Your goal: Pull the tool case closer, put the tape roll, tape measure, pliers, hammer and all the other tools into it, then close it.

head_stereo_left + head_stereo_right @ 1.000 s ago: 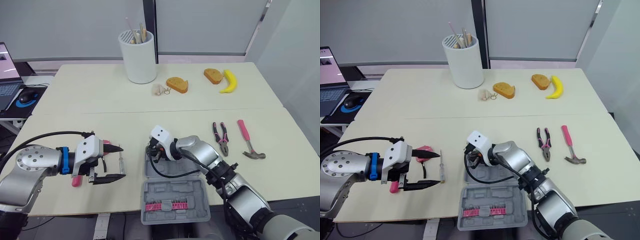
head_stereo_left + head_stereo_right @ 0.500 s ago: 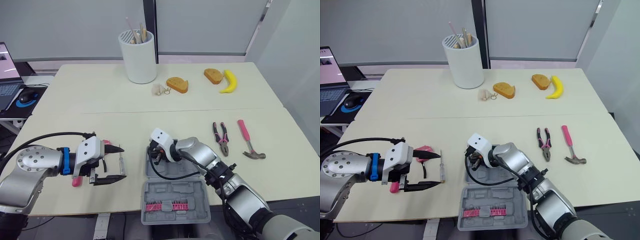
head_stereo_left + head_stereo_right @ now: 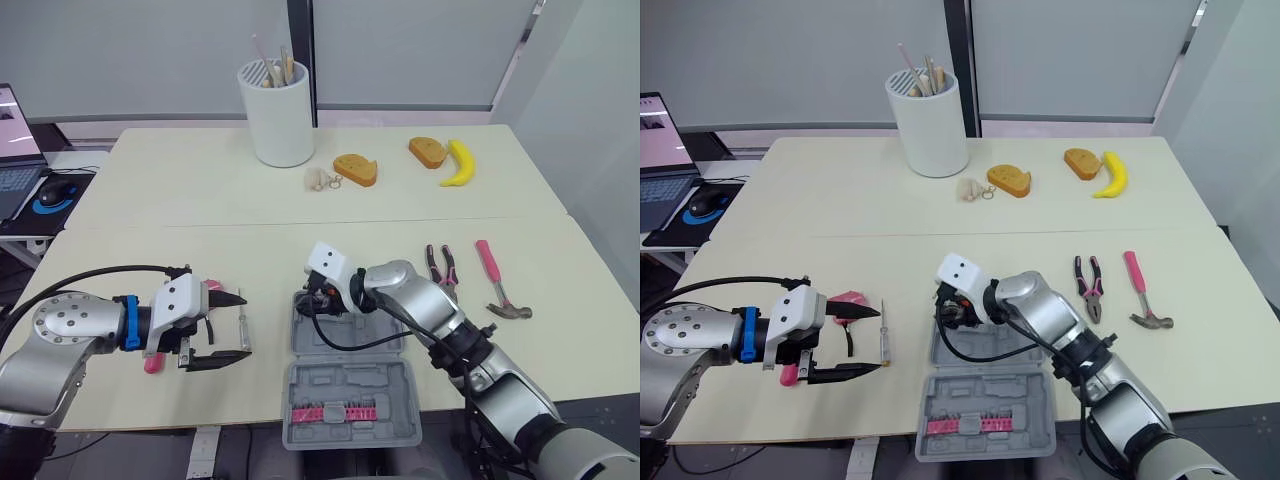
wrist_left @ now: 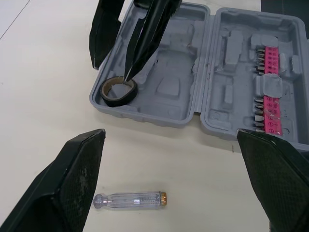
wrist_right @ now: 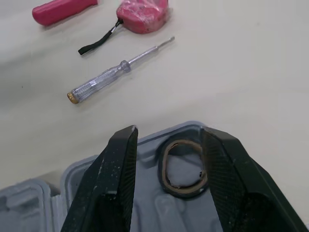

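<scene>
The right gripper [image 5: 168,135] is held open, its black fingers spread above one flat, dark tape roll [image 4: 118,100] laid in a corner recess of the grey moulded tool case [image 3: 990,390]. The left gripper [image 3: 245,324] is likewise spread wide over the bare table [image 3: 200,200], beside one clear-handled screwdriver [image 4: 130,199]. One pliers [image 3: 441,275] and one pink-handled hammer [image 3: 497,283] are seen side by side, well apart from the case.

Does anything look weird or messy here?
Yes, a little. The tape roll in the corner of the tool case looks squashed into an oval, not round. Also, a banana and two bread pieces lie at the far side of the table, and they are not tools.
</scene>
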You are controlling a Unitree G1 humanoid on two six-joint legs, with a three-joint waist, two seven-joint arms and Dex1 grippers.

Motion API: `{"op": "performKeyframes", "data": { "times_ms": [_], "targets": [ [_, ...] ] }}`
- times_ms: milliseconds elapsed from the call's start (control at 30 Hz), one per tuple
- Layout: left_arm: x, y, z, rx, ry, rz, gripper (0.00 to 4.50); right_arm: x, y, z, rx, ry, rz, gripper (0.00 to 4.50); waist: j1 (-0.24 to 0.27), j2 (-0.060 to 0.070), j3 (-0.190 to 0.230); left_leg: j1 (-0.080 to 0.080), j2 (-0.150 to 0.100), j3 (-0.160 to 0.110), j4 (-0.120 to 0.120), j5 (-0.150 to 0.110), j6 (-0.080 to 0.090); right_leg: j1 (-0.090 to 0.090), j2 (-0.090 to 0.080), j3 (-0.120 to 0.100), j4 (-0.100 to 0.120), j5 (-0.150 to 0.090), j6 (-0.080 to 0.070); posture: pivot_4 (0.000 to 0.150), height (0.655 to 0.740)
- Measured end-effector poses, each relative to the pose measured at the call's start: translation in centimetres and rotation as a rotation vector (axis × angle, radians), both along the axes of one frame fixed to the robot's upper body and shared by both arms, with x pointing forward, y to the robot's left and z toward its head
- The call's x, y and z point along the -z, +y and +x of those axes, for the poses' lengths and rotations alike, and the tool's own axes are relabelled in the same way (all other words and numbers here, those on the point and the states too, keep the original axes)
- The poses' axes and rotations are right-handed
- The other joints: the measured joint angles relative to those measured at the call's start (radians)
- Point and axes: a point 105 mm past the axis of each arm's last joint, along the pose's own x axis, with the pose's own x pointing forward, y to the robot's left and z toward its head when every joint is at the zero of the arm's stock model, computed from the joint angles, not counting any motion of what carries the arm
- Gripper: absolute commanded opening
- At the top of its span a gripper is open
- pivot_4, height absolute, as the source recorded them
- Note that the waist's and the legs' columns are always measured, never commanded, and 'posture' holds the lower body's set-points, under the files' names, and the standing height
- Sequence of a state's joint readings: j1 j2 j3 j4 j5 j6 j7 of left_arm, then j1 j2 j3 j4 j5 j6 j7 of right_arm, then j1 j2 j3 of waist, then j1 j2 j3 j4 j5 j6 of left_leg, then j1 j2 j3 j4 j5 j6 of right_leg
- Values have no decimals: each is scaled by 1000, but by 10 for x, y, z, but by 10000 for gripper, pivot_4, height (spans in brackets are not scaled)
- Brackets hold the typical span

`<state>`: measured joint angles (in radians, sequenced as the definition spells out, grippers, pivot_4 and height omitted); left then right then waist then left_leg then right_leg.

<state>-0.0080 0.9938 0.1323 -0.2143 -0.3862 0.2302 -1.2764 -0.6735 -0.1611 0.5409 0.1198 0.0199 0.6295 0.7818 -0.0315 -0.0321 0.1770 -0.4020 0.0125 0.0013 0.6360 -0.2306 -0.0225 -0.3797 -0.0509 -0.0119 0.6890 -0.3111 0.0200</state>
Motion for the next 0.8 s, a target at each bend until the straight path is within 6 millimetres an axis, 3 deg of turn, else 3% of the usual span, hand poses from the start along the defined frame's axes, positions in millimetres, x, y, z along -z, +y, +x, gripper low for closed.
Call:
{"op": "performKeyframes", "data": {
  "times_ms": [200, 333, 800],
  "targets": [
    [2, 3, 0, -11, 8, -1, 45000, 18, 3, -5, -35, -66, -1, 7367, -2, 0, 0, 0, 0, 0, 0, 0, 0, 0, 0, 0, 1, 0, 0, 1500, 7303],
    [2, 3, 1, -8, 2, -1, 45000, 19, 10, -4, -39, -84, 15, 7367, 0, 0, 0, 0, 0, 0, 0, 0, 0, 0, 0, 0, 1, 0, 0, 1500, 7303],
    [4, 5, 0, -14, 6, 10, 45000, 42, 0, 13, 14, -90, -44, 7367, 0, 0, 0, 0, 0, 0, 0, 0, 0, 0, 1, 1, 1, 0, 0, 1500, 7303]
  ]
}}
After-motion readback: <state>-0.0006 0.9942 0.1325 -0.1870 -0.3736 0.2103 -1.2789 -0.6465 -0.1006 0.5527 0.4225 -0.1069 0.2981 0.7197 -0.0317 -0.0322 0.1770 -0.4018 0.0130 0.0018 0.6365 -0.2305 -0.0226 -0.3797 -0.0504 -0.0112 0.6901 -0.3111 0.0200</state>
